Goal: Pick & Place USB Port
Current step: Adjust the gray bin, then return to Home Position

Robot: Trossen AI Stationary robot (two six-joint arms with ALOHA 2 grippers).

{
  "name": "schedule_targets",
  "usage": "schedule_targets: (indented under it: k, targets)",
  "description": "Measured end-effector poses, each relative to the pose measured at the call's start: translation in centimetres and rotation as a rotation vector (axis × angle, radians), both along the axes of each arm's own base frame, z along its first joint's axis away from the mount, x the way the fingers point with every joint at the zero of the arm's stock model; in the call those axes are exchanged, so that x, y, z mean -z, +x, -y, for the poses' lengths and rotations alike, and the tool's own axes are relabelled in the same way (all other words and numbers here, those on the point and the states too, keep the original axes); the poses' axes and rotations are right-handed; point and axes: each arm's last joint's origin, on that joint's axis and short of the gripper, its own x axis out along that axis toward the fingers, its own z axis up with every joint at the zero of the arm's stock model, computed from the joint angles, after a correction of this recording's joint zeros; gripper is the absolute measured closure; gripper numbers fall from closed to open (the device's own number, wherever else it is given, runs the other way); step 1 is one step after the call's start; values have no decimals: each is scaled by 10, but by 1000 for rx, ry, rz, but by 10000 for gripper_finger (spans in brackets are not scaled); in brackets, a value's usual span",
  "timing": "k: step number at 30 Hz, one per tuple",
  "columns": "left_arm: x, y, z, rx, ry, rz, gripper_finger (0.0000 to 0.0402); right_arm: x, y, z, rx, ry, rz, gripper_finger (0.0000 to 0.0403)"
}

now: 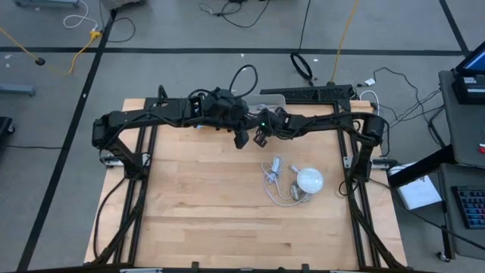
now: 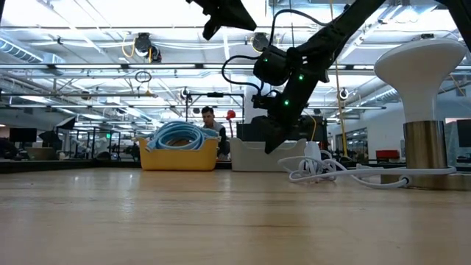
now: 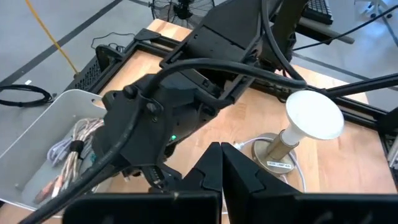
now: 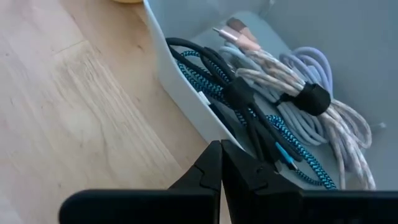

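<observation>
Lamp (image 2: 425,110) foremost; USB cable (image 1: 274,180) well apart from closed hands.

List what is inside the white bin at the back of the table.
The white bin holds bundled cables: a black and teal braided cable, a white and pink braided cable and a pale white cable. Whatever lies beneath them, and the bin's floor, is covered.

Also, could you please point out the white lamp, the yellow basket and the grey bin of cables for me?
white lamp (image 1: 309,180), high view, on the middle of its round shade.
yellow basket (image 2: 179,157), low view, on its front wall.
grey bin (image 4: 186,93), right wrist view, on its near wall beside the cables.
</observation>
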Motion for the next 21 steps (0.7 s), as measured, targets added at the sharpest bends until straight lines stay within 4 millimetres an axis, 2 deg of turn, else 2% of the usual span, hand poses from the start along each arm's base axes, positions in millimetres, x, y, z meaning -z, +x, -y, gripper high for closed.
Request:
schedule_targets:
  k: [11,17,21]
  targets:
    - [1,1,5,11,0,-8,401,-1,1,2,2,-8,23,403]
    - [1,1,7,23,2,-7,401,-11,7,-21,-67,-18,39,403]
    - [1,1,10,31,2,-8,401,-27,10,-44,-129,-28,80,403]
